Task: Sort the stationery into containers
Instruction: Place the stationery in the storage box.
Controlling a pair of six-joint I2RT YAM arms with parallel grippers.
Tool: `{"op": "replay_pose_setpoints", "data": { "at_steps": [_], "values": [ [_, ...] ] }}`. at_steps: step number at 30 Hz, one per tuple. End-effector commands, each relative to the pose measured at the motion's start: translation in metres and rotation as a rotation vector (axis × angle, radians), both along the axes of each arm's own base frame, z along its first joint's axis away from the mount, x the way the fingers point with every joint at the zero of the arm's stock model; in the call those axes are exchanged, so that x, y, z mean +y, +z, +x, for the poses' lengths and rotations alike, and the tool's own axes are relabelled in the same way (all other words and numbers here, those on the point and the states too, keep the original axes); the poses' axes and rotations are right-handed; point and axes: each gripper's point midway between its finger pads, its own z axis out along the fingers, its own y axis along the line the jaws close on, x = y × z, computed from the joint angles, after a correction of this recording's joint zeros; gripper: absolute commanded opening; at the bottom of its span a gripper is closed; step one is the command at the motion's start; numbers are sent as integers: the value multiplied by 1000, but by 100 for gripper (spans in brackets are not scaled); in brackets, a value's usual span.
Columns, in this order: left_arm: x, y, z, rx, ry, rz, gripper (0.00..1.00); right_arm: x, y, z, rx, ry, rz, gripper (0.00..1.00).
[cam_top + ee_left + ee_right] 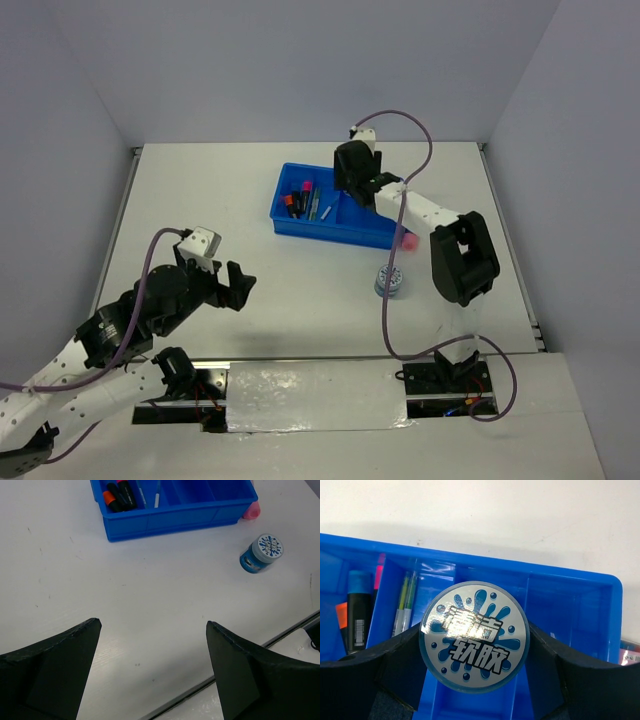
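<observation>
The blue tray (300,228) stands at the table's far middle; it also shows in the left wrist view (170,517) and in the right wrist view (570,587). Black highlighters (296,202) and thin pens (316,203) lie in its left compartments. My right gripper (357,185) is shut on a round blue-white jar (474,636) and holds it above a middle compartment. A second jar (389,283) stands on the table in front of the tray's right end. A pink tube (407,240) lies against the tray's right corner. My left gripper (236,285) is open and empty at the near left.
A metal strip (300,360) runs along the table's near edge, with a foil-covered plate (315,395) between the arm bases. Grey walls close in the table on three sides. The right arm's cable (415,130) loops over the far right.
</observation>
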Motion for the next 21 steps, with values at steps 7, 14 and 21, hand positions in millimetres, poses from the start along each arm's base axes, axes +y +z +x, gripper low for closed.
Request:
{"op": "replay_pose_setpoints", "data": {
  "at_steps": [7,14,21],
  "values": [
    [-9,4,0,-26,-51,-6,99,-2,8,28,-91,-18,29,18],
    [-12,5,-2,-29,-75,-11,99,-5,-1,25,-95,-24,44,56],
    [-11,7,-2,-36,-73,-21,99,-7,0,21,-81,-29,52,75]
  ]
}}
